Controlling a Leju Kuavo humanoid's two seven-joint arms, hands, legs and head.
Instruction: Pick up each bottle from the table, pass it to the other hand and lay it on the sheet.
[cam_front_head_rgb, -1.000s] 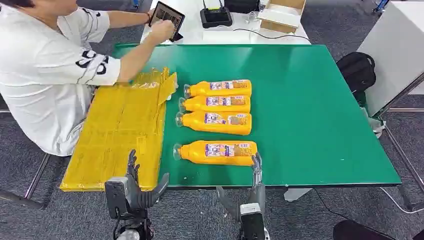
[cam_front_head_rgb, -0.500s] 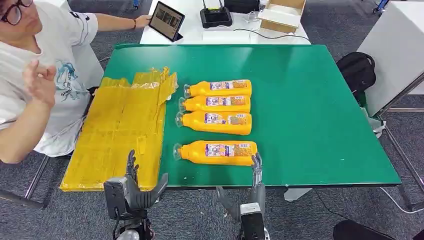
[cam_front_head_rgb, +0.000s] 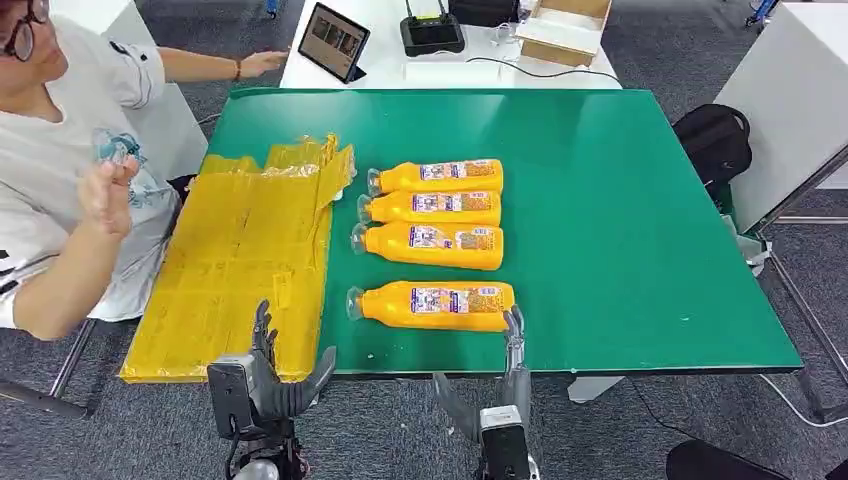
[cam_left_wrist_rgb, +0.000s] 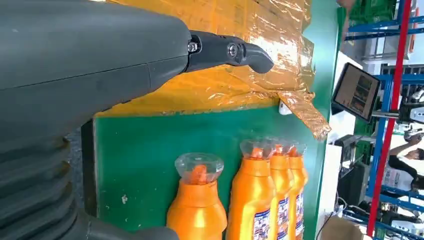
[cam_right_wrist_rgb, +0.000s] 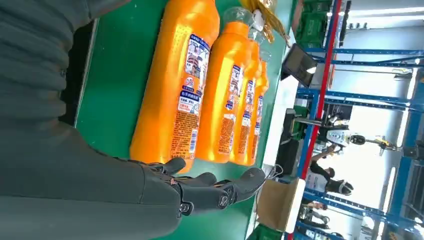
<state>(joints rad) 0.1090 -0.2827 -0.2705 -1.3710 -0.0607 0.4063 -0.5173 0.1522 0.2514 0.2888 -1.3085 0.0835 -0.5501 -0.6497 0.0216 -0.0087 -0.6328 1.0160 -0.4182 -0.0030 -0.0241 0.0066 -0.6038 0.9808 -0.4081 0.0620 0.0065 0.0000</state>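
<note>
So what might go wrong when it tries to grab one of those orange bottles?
The nearest orange plastic bottle lies on its side on the green table, so it may roll when the right hand touches it. The crinkled yellow plastic sheet looks slippery, so a laid bottle might slide. The seated person is close beside the sheet, near the left hand.

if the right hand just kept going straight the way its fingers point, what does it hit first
Probably the base end of the nearest bottle: the right hand points up the table beside it, fingertips close to that end. It could slip past; depth is unclear.
</note>
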